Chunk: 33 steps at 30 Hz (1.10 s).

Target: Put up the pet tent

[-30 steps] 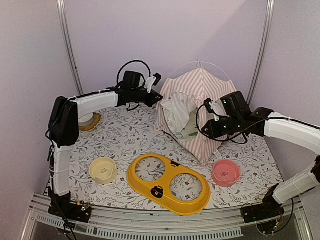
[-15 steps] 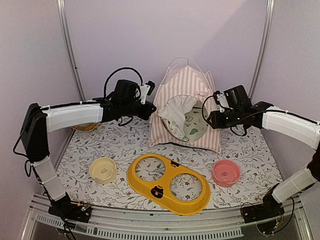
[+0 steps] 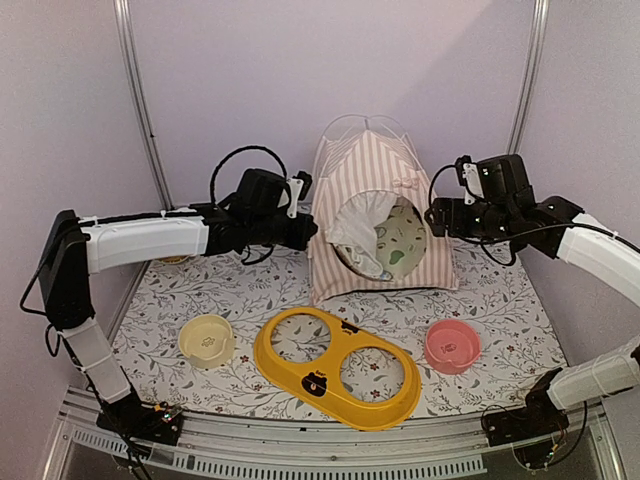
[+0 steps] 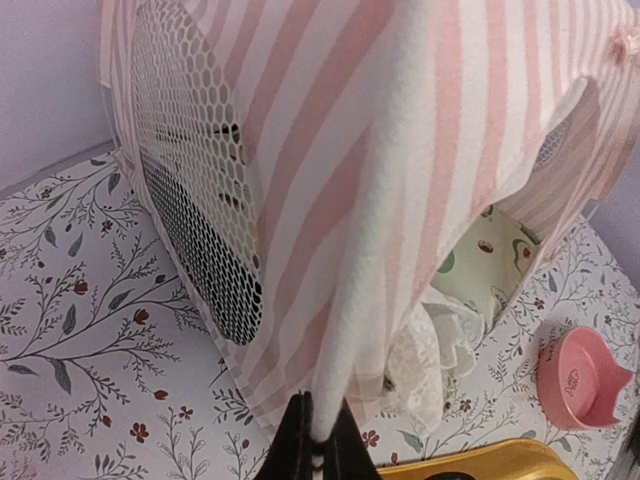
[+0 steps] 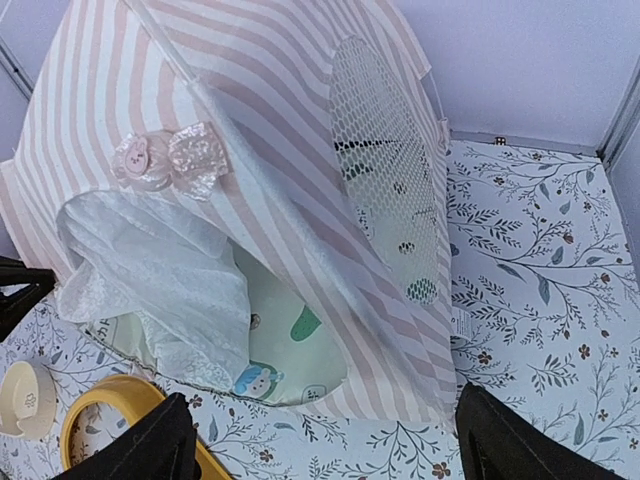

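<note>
Tent (image 3: 375, 220) stands upright. Left gripper (image 4: 312, 455) is pinched tight on the tent's front-left corner seam, likely steadying it. Right gripper (image 3: 437, 217) is spread wide just beside the tent's right side, holding nothing.

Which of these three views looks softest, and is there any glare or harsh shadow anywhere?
Left wrist view is softest: the pet tent seam nearest the lens blurs, and the left gripper is a dark silhouette. Right wrist view is crisp on the tent, with the right gripper showing as dark shapes. Top external view is evenly lit, lilac-tinted, no glare, only faint shadows.
</note>
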Tool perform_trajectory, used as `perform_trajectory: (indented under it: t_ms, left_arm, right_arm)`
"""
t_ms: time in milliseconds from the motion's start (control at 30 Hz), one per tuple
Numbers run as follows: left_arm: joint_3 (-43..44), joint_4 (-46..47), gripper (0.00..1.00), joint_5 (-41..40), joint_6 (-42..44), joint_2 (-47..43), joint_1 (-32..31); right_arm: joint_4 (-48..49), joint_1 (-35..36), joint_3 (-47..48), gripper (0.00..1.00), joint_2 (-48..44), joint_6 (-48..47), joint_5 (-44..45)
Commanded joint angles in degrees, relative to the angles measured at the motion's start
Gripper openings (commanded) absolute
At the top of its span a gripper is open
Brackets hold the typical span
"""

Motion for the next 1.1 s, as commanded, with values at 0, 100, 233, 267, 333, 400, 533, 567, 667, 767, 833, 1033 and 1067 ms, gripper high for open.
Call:
perform_trajectory:
  t_ms: [0,100,233,267,333,400,533,567,667,767,833,1033,1067]
  left_arm:
    - [0.38,-1.62,0.00,0.83,-3.96,-1.94,-0.58]
    - [0.90,-1.94,0.00,1.38,-4.00,-2.02,-0.98]
    - [1.83,-2.82,0.00,1.26,-3.82,-2.13,-1.52]
    - [2.14,-3.30,0.00,1.04,-3.76,-2.20,-1.69]
    - [2.77,-4.05,0.00,0.55,-3.69,-2.27,-1.92]
    - [3.23,-4.60,0.00,-0.15,-3.79,-2.43,-2.13]
    - [4.09,-5.04,0.00,-0.28,-3.26,-2.62,-2.25]
    - [4.41,-5.35,0.00,-0.21,-3.07,-2.43,-2.31]
    - [5.30,-6.19,0.00,0.06,-2.37,-1.96,-2.36]
    - [5.50,-6.34,0.00,0.52,-2.12,-1.68,-2.39]
    - [5.48,-6.44,0.00,0.67,-2.03,-1.55,-2.36]
    - [5.82,-6.51,0.00,1.09,-1.37,-1.17,-2.35]
    - [5.90,-6.49,0.00,1.28,-1.18,-1.11,-2.41]
  right_arm:
    - [-1.66,0.57,-1.87,0.92,-2.85,2.23,1.66]
    - [-0.15,1.78,-2.63,0.91,-4.06,1.39,-2.59]
    - [5.09,8.01,-4.30,0.83,-3.82,0.53,-7.17]
    - [7.14,10.25,-5.24,0.81,-3.28,0.38,-8.35]
    - [11.21,12.34,-6.05,0.74,-1.21,0.43,-11.23]
    - [15.10,13.17,-6.22,0.67,1.87,0.65,-14.90]
    - [20.78,13.42,-4.81,0.54,8.56,1.30,-18.28]
    - [22.03,13.42,-4.13,0.52,10.13,1.38,-18.66]
    - [24.22,13.41,-1.94,0.46,14.15,1.06,-19.16]
    - [26.16,12.48,-0.23,0.40,17.55,1.16,-19.99]
    - [27.38,11.23,0.51,0.36,19.32,1.75,-21.97]
    - [28.10,10.43,2.56,0.25,24.21,2.02,-24.81]
    - [28.06,10.42,4.36,0.23,24.85,2.02,-24.95]
